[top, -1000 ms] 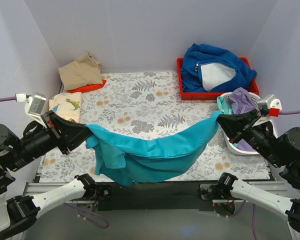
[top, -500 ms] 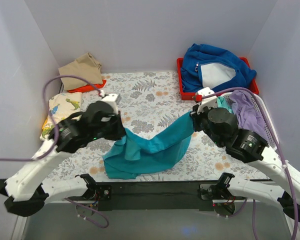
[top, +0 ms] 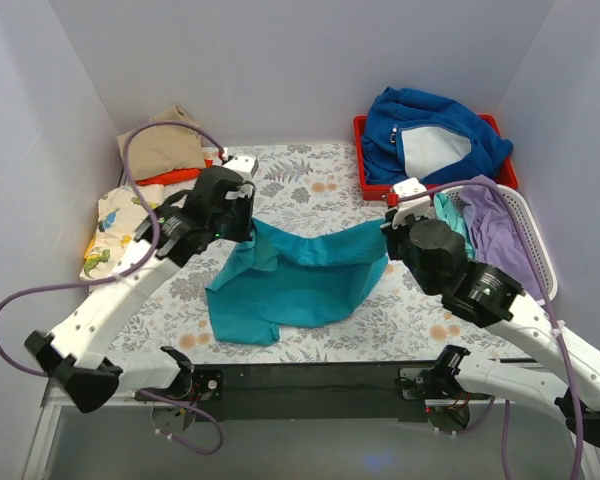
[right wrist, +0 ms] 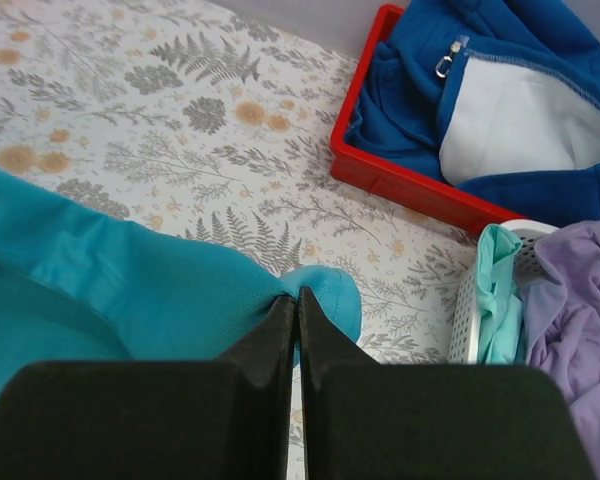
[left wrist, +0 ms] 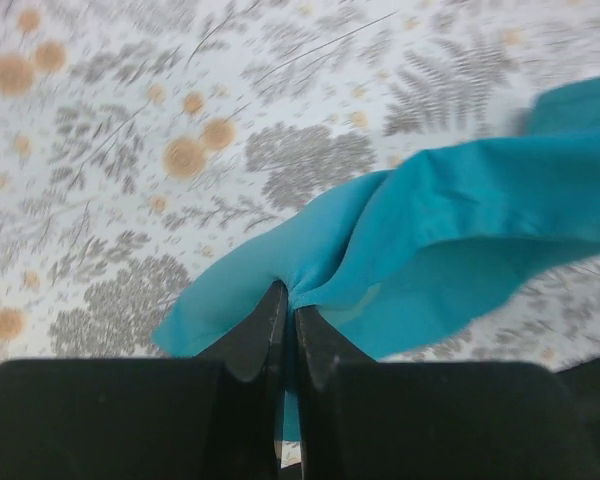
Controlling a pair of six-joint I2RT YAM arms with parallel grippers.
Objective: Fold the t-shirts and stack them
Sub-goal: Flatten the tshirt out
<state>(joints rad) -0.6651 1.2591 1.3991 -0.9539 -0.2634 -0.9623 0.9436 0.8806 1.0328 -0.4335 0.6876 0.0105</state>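
Note:
The teal t-shirt [top: 300,280] hangs stretched between my two grippers over the middle of the floral table, its lower part lying on the cloth. My left gripper [top: 242,222] is shut on its left top corner [left wrist: 310,280]. My right gripper [top: 385,232] is shut on its right top corner [right wrist: 315,285]. A tan shirt [top: 160,145] lies on an orange one [top: 180,174] at the back left. The cream dinosaur-print shirt [top: 115,225] lies at the left edge. Lavender [top: 495,230] and mint [top: 450,212] shirts sit in the white basket [top: 540,262], also seen in the right wrist view [right wrist: 580,310].
A red tray [top: 375,188] at the back right holds the royal-blue fleece [top: 430,135]; it shows in the right wrist view too [right wrist: 500,90]. Purple cables loop around both arms. Pale walls close in the left, back and right sides.
Both arms swung inward and down over the table, lowering the teal shirt. The shirt now sags less and lies partly on the cloth.

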